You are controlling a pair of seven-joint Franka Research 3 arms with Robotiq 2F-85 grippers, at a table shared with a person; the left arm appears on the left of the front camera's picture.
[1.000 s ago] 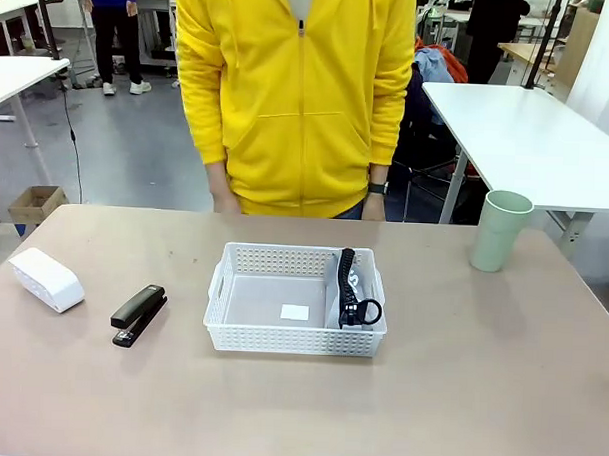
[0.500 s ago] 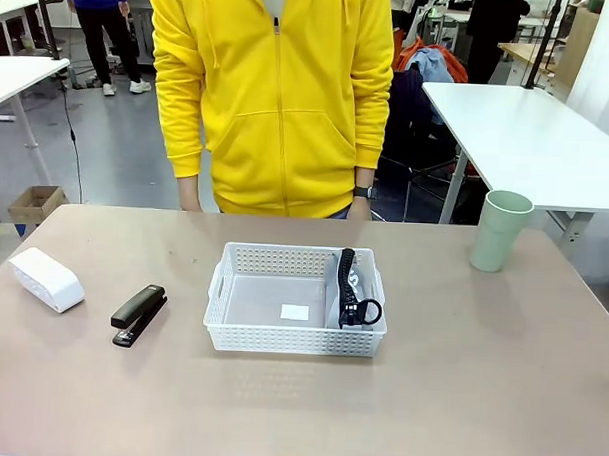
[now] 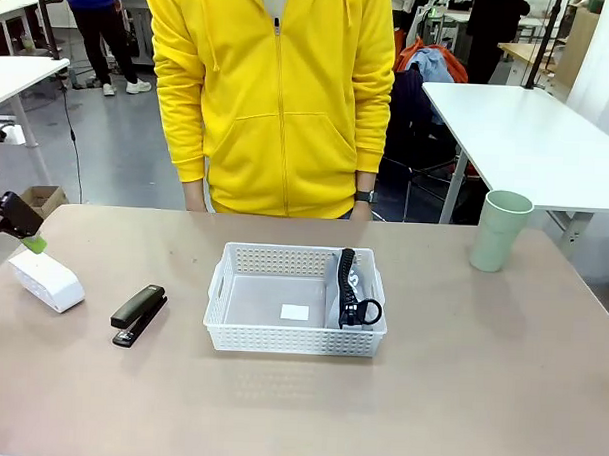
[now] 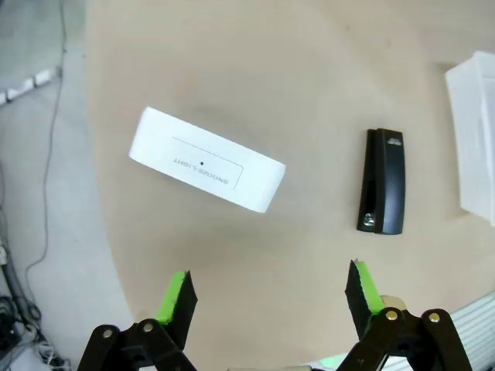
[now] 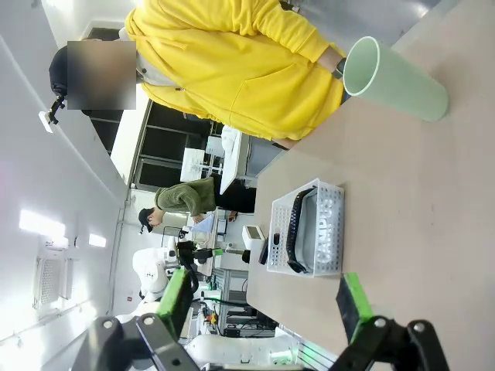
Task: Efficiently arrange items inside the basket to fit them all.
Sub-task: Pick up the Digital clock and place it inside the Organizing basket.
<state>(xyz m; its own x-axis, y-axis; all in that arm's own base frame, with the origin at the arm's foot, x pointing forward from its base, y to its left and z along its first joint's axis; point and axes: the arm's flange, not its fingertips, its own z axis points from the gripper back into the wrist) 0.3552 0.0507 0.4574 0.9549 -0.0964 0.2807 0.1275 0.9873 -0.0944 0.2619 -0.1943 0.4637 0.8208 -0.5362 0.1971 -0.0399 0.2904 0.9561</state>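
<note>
Left tool (image 4: 268,280) now above white box (image 4: 207,160)

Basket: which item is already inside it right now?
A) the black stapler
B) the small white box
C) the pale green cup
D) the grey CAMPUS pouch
D: the grey CAMPUS pouch lies along the right side of the basket, while the black stapler and small white box sit on the table to its left and the pale green cup stands far right.

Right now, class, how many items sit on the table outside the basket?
3: the box at the table's left, the stapler between it and the basket, the cup at far right. None seems hidden.
</note>
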